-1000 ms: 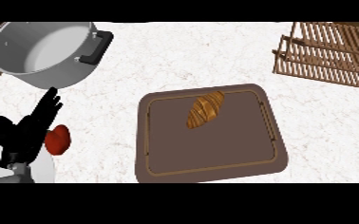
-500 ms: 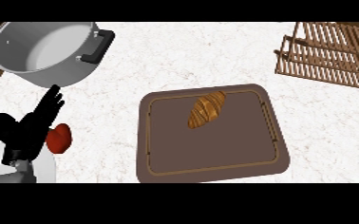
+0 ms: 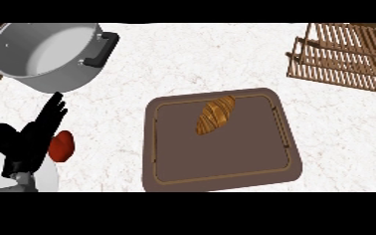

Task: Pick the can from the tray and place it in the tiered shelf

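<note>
A brown tray [image 3: 169,169] lies at the centre of the counter. On it rests a golden-brown croissant-shaped object [image 3: 215,114], in the tray's upper middle; no can shows on the tray. The wooden tiered shelf [image 3: 334,57] stands at the upper right, partly cut off by the view's edge. My left hand [image 3: 35,137] rests at the lower left with its fingers straight and pointing up, holding nothing. It is well to the left of the tray. My right hand does not show.
A large grey pot [image 3: 51,55] with a black handle stands at the upper left, just above my left hand. A red round object [image 3: 62,145] lies beside the left hand. White speckled counter lies between tray and shelf.
The left hand has shifted very slightly; the tray, croissant-shaped object and shelf have not moved.
</note>
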You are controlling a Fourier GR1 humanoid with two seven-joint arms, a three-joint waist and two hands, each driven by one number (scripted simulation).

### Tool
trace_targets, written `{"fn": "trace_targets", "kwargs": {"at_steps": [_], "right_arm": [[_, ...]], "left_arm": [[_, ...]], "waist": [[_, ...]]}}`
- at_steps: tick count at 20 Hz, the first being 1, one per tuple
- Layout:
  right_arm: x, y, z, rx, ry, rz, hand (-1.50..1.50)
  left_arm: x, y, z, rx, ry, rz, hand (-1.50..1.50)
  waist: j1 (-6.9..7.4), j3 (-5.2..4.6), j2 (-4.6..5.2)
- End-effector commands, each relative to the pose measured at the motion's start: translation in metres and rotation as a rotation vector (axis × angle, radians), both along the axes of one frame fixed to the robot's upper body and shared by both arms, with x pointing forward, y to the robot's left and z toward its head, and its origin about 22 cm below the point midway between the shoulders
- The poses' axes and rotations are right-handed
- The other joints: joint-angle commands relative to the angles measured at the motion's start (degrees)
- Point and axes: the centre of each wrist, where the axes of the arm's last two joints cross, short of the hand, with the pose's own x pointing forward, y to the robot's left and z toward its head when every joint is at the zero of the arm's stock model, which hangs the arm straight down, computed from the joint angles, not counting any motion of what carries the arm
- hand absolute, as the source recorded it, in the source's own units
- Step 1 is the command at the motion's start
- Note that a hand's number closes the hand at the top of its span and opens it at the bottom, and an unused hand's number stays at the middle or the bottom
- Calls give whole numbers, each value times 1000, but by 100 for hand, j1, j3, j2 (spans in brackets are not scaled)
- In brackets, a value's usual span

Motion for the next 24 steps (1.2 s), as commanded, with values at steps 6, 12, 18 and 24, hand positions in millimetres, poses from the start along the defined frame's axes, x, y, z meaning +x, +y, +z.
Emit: {"fn": "trace_targets", "kwargs": {"at_steps": [6, 12, 18, 24], "right_arm": [[-45, -44, 25, 281, -115, 60, -150], [-108, -79, 71, 338, -205, 26, -150], [-195, -116, 94, 333, -175, -85, -150], [-249, -132, 96, 298, -97, -90, -150]], "left_arm": [[0, 5, -1, -2, 8, 26, 0], [7, 1, 8, -6, -1, 20, 0], [10, 11, 9, -7, 9, 26, 0], [-15, 27, 2, 5, 6, 62, 0]], "waist": [[-91, 2, -15], [-99, 7, -18], [-208, 30, 9], [-271, 58, -39]]}}
